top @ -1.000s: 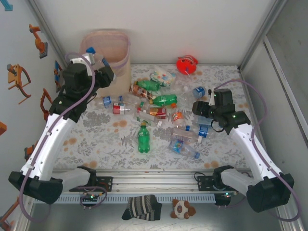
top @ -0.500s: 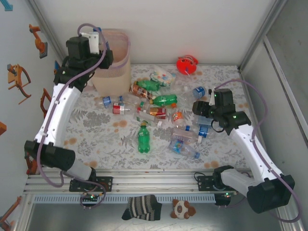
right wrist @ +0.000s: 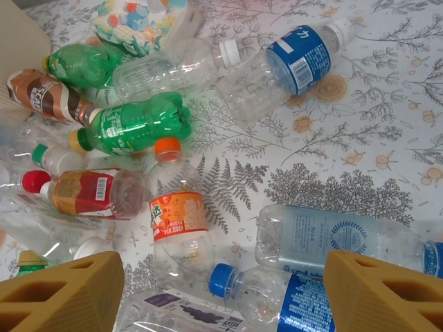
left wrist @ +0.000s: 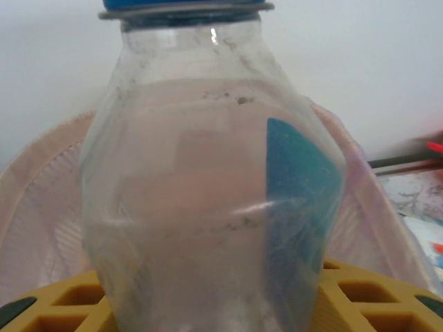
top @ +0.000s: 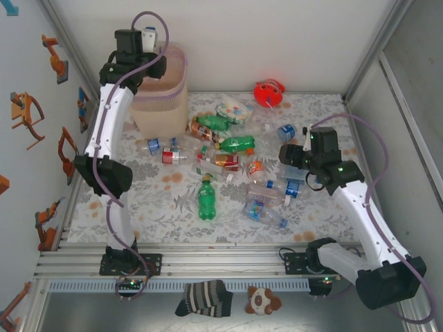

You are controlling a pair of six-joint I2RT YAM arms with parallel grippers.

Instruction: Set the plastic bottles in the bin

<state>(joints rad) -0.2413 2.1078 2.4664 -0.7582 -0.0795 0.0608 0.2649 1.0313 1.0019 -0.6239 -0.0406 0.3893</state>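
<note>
Left claw [left wrist: 221, 308] grips clear bottle [left wrist: 201, 187]

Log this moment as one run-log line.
left gripper: shut on clear bottle, over bin | right gripper: open, above loose bottles on table | task: unfinished

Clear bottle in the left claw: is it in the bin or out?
Out. The left claw is shut on the clear bottle, held above the bin, whose pink rim shows behind it.
</note>
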